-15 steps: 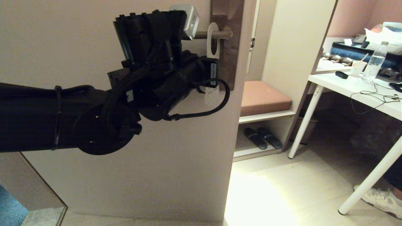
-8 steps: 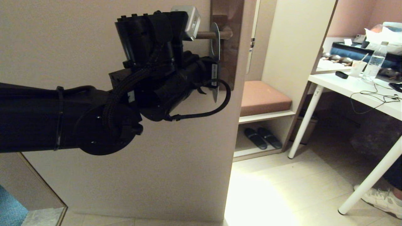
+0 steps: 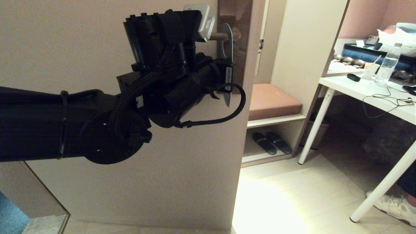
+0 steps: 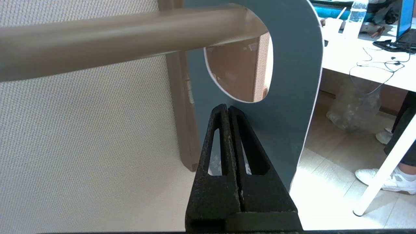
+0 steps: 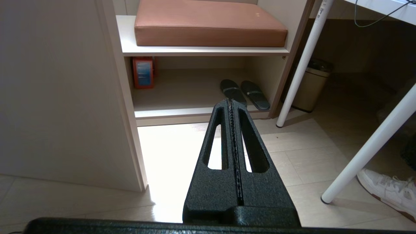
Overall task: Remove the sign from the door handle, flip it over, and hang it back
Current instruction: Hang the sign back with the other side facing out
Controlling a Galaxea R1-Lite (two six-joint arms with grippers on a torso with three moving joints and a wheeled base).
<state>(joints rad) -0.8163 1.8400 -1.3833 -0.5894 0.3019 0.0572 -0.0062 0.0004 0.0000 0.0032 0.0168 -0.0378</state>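
Note:
The sign hangs edge-on in the head view, on the door handle, close to the dark brown backplate. My left arm reaches up to it from the left. In the left wrist view the handle passes through the hole of the sign, whose slate-blue face is turned toward my left gripper. That gripper is shut, its tips at the blue face just below the hole, and nothing shows between the jaws. My right gripper is shut and empty, held level well above the floor.
The pale door panel fills the left. To the right of it stand a shelf unit with a brown cushion and slippers, and a white table with a bottle. A person's shoe is by the table leg.
My left gripper has moved right along the handle toward the backplate. The sign has moved with it and turned from showing its pale face to edge-on.

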